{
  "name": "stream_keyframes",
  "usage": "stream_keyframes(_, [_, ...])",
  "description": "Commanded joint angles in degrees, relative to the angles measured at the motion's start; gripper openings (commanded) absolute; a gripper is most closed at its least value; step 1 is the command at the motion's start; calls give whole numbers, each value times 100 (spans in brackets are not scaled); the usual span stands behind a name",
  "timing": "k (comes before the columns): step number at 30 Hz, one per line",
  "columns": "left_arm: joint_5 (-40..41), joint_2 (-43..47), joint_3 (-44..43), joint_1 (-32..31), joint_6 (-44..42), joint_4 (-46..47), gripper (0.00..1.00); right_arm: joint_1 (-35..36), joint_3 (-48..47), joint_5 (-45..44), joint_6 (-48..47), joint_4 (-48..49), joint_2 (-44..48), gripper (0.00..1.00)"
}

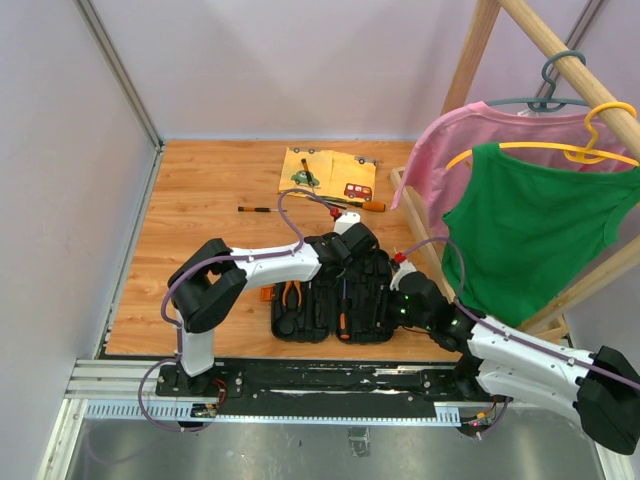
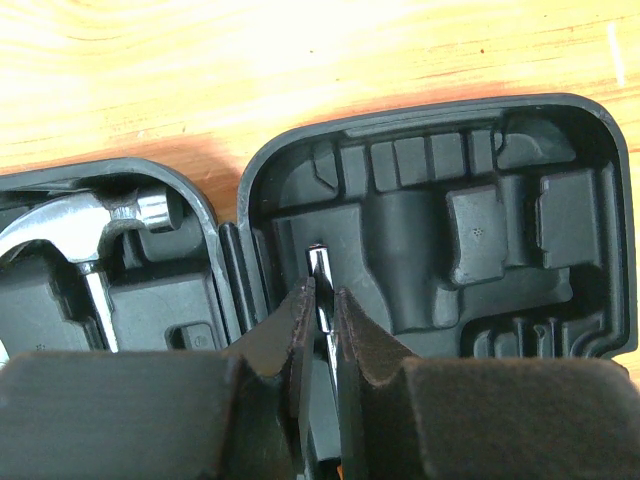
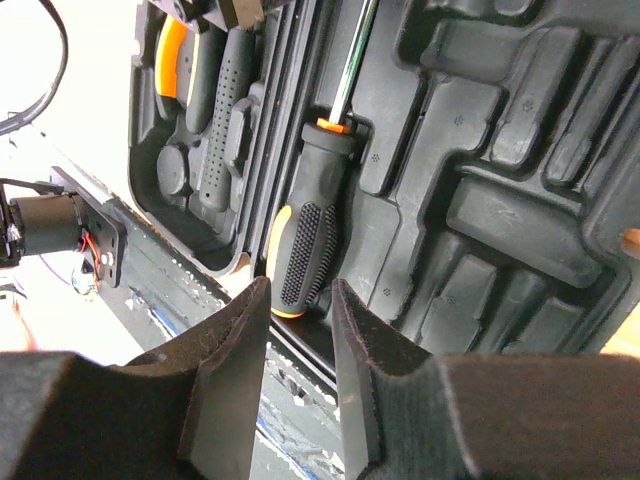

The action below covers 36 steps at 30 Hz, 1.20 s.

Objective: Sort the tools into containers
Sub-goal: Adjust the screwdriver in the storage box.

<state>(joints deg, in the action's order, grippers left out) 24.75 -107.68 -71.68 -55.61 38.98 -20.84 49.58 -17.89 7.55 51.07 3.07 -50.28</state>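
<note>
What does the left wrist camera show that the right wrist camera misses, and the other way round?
Only the left wrist view shows the hammer with its steel head, and the left hand pinching the screwdriver by its thin metal shaft. Only the right wrist view shows that screwdriver's orange-and-black handle, its end lying beyond the right hand's open fingertips, plus the orange-handled pliers. Both show the open black tool case with its moulded slots, and the screwdriver's shaft.
</note>
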Motion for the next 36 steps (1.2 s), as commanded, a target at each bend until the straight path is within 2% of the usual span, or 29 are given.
stream_keyframes(1, [-11,-105,-68,41,-45,26,16,134,-125,30,72,85,-145,33])
stream_keyframes(9, [-47,-100,-2,43,-22,64,15,192,-324,66,74,356,-548,35])
stream_keyframes(36, [-84,-65,57,44,-14,118,14,436,-346,-77,166,744,-1209,34])
